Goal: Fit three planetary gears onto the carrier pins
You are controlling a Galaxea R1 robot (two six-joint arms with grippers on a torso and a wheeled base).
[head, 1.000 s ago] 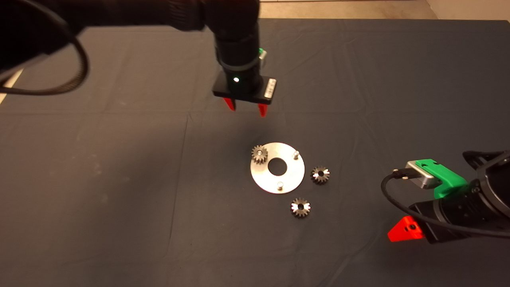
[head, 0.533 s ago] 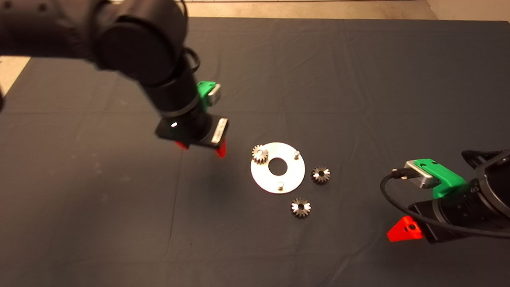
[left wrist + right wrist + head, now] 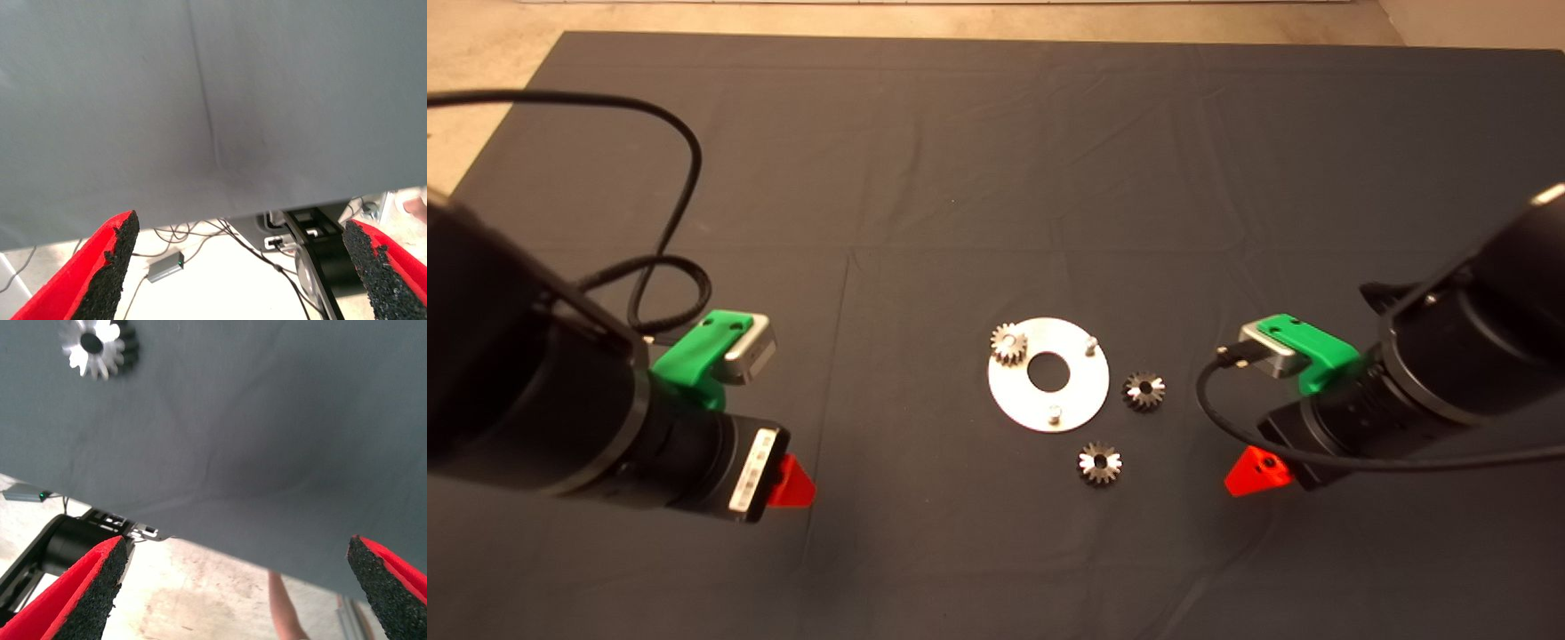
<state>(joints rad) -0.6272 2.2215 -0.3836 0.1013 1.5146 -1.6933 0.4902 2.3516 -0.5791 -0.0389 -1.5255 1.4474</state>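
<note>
1 of 3 planetary gears (image 3: 1008, 343) sits on a carrier pin at the far-left edge of the round silver disc (image 3: 1074, 400), while 2 loose gears (image 3: 1143, 390) (image 3: 1100, 463) lie on the dark mat (image 3: 960, 160) just off the disc's right and near edges, beside the 2 bare pins (image 3: 1088, 345) (image 3: 1055, 412) they are meant for. The left gripper (image 3: 783, 481), fingers spread and empty, has pulled back from above the disc to the mat's near-left, likely clearing room. The right gripper (image 3: 1249, 471), also spread and empty, has edged inward toward the loose gears, 1 of them (image 3: 97, 345) showing in its wrist view.
</note>
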